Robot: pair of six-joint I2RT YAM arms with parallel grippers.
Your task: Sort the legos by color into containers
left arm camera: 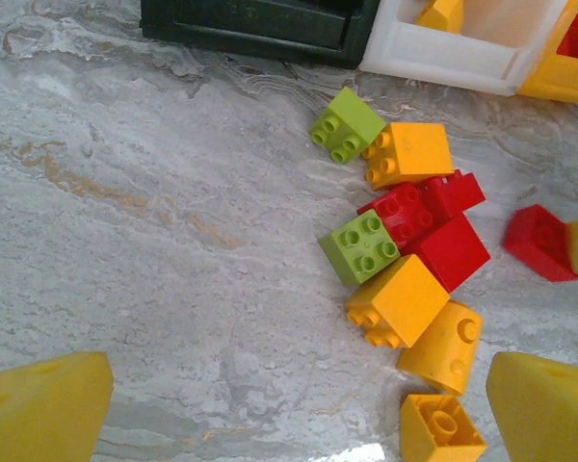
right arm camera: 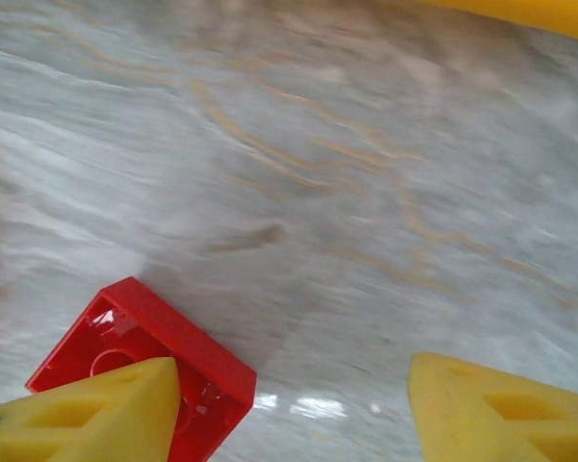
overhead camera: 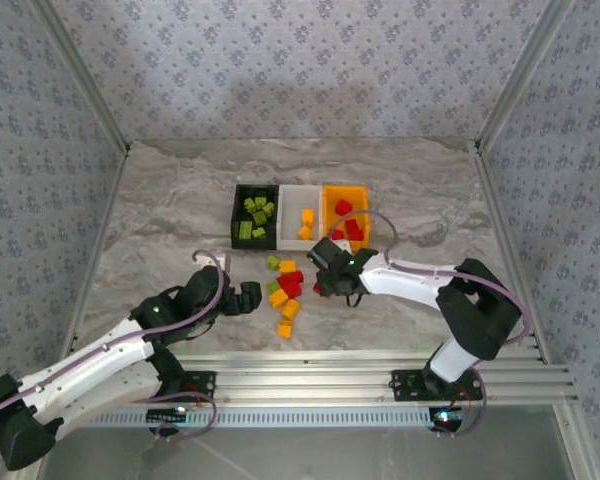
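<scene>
**A:** Why is the right tool point(right arm camera: 299, 423) so low over the tabletop point(overhead camera: 160, 220)?

**B:** It's after a stray red brick point(right arm camera: 140, 337). The tool is half open, with one finger point(right arm camera: 96, 414) touching the brick and nothing gripped. The orange bin point(overhead camera: 345, 187) lies just beyond.

**A:** And the left tool point(overhead camera: 248, 297)?

**B:** Wide open and empty, left of the pile point(left arm camera: 405, 250).

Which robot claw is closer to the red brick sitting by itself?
Right. The right gripper is open over the red brick, one finger right beside it. The left gripper waits farther left, with the brick pile between it and that brick.
</scene>
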